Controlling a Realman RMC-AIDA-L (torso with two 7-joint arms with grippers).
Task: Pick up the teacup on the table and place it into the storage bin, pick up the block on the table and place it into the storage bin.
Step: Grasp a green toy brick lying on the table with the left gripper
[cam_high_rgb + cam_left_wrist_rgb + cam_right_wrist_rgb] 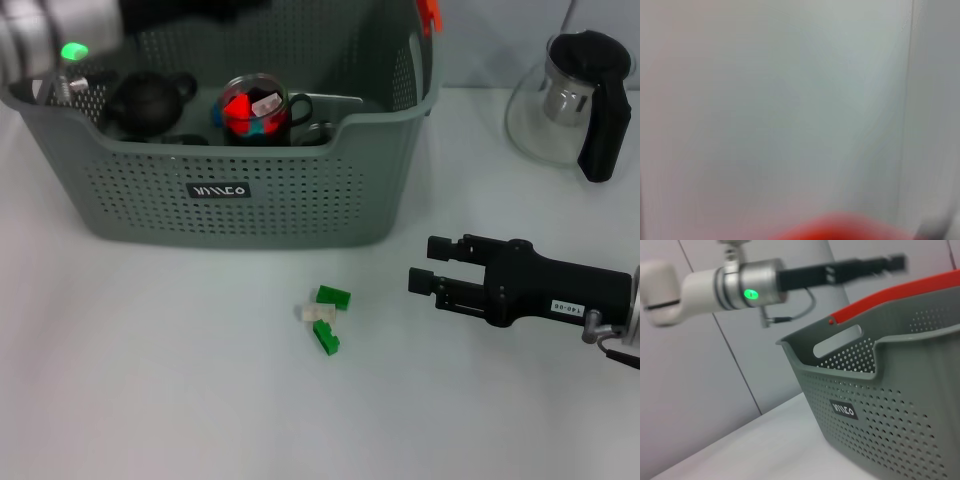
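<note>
The storage bin [230,215] is a grey perforated basket at the back left of the table, also seen in the right wrist view [900,405]. The teacup [255,108], a glass cup with red and blue contents, stands inside it. The block [325,318], a small cluster of green and white pieces, lies on the table in front of the bin. My right gripper [422,265] hovers open and empty, low over the table just right of the block. My left arm [60,40] reaches over the bin's back left corner; its gripper [890,262] shows also in the right wrist view.
A black teapot [150,100] sits in the bin beside the teacup. A glass pitcher with a black handle [575,100] stands at the back right. The bin has a red handle clip [430,12]. The left wrist view shows only a pale surface and a red blur [840,227].
</note>
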